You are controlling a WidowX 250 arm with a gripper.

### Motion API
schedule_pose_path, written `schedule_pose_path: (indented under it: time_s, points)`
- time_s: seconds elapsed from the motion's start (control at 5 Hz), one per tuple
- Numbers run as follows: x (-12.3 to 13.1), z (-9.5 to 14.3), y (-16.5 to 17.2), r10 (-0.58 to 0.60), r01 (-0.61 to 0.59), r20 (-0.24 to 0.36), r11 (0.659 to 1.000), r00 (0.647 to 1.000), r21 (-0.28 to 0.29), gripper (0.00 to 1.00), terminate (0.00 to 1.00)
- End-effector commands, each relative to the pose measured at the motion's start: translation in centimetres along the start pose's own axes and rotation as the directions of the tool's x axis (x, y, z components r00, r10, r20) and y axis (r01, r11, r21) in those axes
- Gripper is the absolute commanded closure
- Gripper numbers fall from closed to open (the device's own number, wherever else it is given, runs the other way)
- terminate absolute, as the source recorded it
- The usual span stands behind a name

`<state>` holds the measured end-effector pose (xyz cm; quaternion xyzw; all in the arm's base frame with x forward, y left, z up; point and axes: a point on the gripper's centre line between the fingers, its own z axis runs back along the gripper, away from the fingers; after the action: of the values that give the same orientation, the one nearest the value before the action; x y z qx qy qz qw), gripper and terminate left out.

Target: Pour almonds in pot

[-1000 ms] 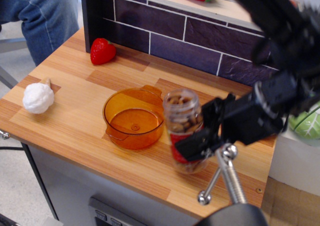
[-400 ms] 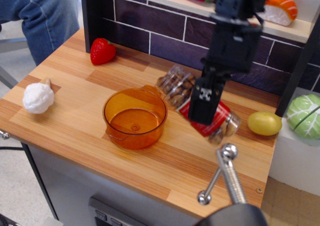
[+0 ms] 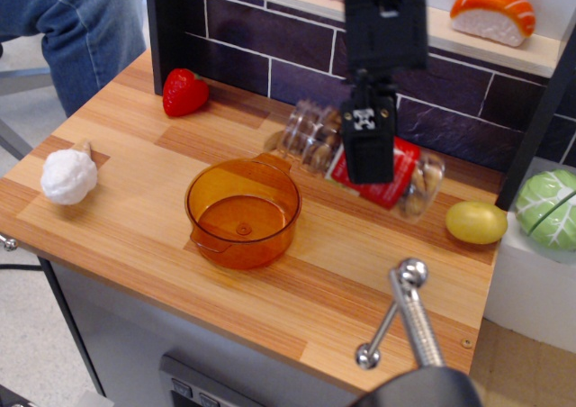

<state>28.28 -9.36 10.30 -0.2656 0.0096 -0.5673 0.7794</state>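
The clear jar (image 3: 310,140) with a red label (image 3: 403,166) is held nearly on its side above the counter, mouth pointing left. Brown almonds (image 3: 315,137) show through its wall. My black gripper (image 3: 370,150) is shut on the jar around its middle, coming down from above. The orange translucent pot (image 3: 243,211) stands on the wooden counter just below and left of the jar's mouth. The pot holds no almonds that I can see.
A red strawberry (image 3: 184,92) lies at the back left, a white toy ice cream cone at the left edge, a yellow lemon (image 3: 476,221) at the right. A brick-pattern back wall (image 3: 270,42) with a shelf rises behind. A metal lever (image 3: 409,317) stands at the front right.
The jar went from upright on the counter to lifted and tipped on its side. The arm swung from the right to above the jar, moving mostly upward.
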Motion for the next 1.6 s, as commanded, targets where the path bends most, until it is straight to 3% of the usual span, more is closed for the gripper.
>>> schedule_pose_path:
  time_s: [0.0,0.6,0.8,1.0,1.2,1.4]
  points:
    - [-0.4,1.0,-0.6,-0.037,0.013,0.156,0.988,0.987,0.154,1.0,0.0]
    - [-1.0,-0.1,1.4,-0.024,-0.064,0.275,0.949,0.961,0.308,1.0,0.0]
    - [-1.5,0.4,2.3,0.019,-0.148,0.343,0.923,0.939,0.355,1.0,0.0]
    - [-1.6,0.4,3.2,0.042,-0.225,0.386,0.868,0.922,0.442,1.0,0.0]
    - [-1.9,0.7,2.6,0.054,-0.293,0.48,0.85,0.876,0.438,1.0,0.0]
    - [-2.6,2.0,2.2,0.11,-0.427,0.605,0.806,0.789,0.411,1.0,0.0]
